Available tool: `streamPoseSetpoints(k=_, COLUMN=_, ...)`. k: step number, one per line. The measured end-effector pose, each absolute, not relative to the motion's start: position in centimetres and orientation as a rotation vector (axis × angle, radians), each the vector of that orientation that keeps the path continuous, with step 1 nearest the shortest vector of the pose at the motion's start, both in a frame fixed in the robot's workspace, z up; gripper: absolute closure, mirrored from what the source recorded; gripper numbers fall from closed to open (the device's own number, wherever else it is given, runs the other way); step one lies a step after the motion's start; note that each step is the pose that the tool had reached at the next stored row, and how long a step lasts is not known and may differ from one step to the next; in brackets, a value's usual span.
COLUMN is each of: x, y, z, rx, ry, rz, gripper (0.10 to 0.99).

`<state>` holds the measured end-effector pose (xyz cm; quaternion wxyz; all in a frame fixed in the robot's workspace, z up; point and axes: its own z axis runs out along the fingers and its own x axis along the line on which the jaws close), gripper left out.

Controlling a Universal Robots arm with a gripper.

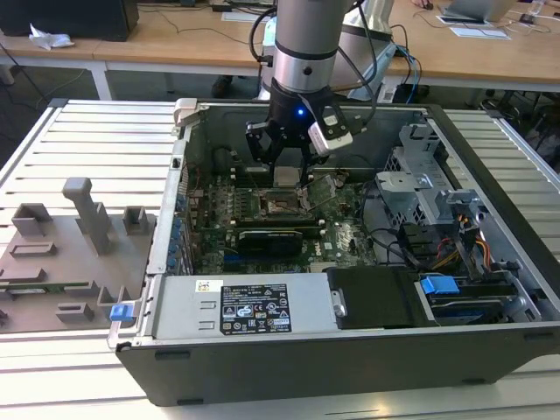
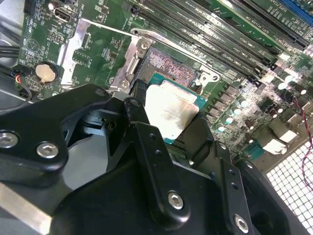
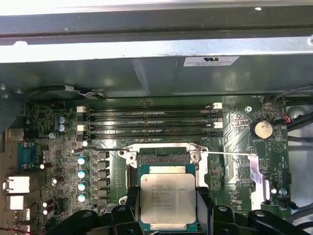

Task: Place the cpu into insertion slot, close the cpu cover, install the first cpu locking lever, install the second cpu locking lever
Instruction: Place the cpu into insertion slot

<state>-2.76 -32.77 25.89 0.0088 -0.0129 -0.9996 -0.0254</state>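
In the exterior view, the arm (image 1: 306, 44) comes straight down from the top middle of the frame. It reaches into the open case (image 1: 350, 359), which lies on the counter (image 1: 96, 140). The gripper (image 1: 285, 171) points down, a little above the middle of the frame. It pinches the cpu (image 1: 285, 176). The cpu lies flat, silver side up, over the slot (image 1: 278, 205) and not yet in it.

In the second wrist view, two black fingers (image 2: 142, 132) squeeze the cpu (image 2: 171, 110) on two opposite sides. The gripper (image 2: 168, 111) is closed tight on it. The slot (image 2: 171, 68) sits just past the cpu, with its pins bare.

In the first wrist view, the cpu (image 3: 167, 200) is almost square, so it has no clear long side. Its edges run in line with the edges of the slot (image 3: 162, 155). The gripper (image 3: 167, 208) grips it from both sides. The long memory slots (image 3: 151, 122) lie beyond the slot.
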Motion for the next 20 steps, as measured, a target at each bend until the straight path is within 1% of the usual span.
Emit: streamPoseSetpoints(k=20, x=-2.76, y=-32.78, z=25.58, rx=-0.529, ry=-3.086, rz=-0.074, gripper=0.541)
